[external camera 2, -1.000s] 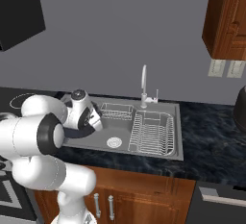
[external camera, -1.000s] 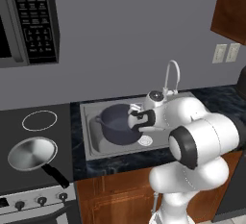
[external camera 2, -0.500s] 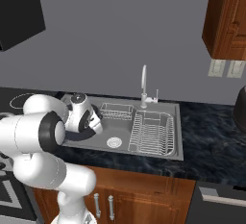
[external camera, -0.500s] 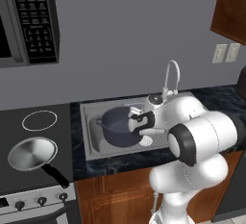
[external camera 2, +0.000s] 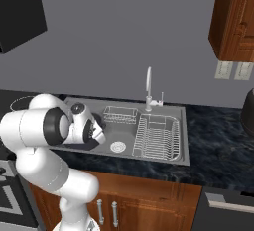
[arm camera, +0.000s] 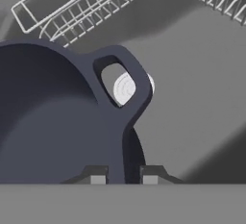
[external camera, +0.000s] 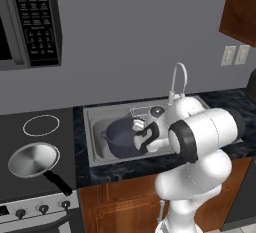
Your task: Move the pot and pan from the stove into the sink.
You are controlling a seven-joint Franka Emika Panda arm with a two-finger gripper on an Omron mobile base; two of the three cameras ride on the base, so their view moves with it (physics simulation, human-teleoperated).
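While claw [arm camera: 123,177] grips, matte round pot [external camera: 121,136], steel sink [external camera: 95,127]

The arm is folded forward and low, upper links bulking in the foreground of both base views, wrist bent downward. The gripper [arm camera: 124,174] points down, its two finger tips [arm camera: 97,176] close together and clamped on the rim of the pot [arm camera: 53,122]. In the left base view the gripper [external camera: 141,138] sits at the pot's right side.
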